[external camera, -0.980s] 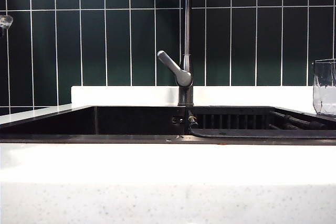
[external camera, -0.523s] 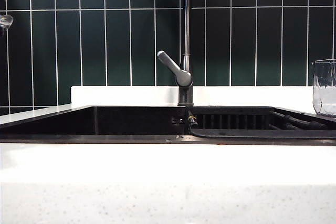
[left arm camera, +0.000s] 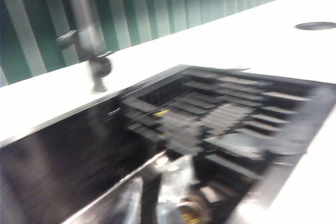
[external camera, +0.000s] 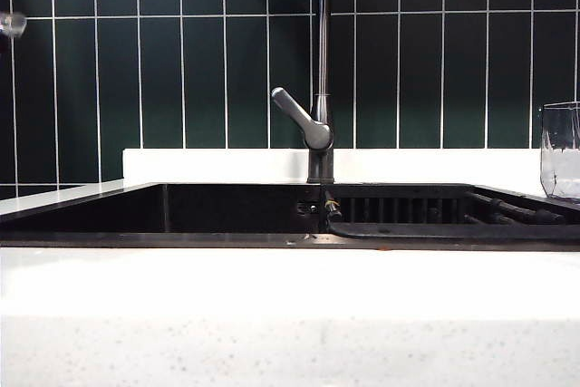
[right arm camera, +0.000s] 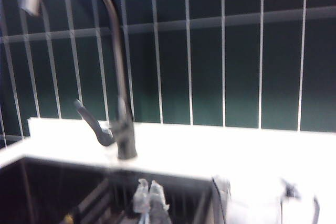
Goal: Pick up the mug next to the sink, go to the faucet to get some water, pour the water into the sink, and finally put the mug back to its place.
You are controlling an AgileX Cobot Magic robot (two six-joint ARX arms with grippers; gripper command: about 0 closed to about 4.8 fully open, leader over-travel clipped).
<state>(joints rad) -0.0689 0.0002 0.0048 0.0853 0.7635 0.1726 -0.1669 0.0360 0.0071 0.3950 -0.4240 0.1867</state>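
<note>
Mug [external camera: 562, 151] standing upright on the white surface [external camera: 290, 287] at the right edge of the exterior frame, just beside the sink [external camera: 227, 210], nothing gripping it. Same mug [right arm camera: 265, 203] seen blurred in the right wrist view, on the surface next to the sink corner. Faucet [external camera: 319, 88] at frame centre behind the sink, grey lever [external camera: 299, 120] angled up-left; also in both wrist views [left arm camera: 86, 35] [right arm camera: 118, 77]. Ribbed rack [external camera: 408, 210] filling the right half of the sink. Right hand [right arm camera: 149, 198] over the sink edge, pale fingertips pressed together, shut on nothing, near the mug but apart from it. Left hand [left arm camera: 163, 198] low over the sink [left arm camera: 68, 156], above the rack [left arm camera: 210, 119]; view heavily motion-blurred, slightly open. Small shiny object [external camera: 11, 24] at upper left of the exterior frame against the green tiles [external camera: 181, 79], too blurred to identify
</note>
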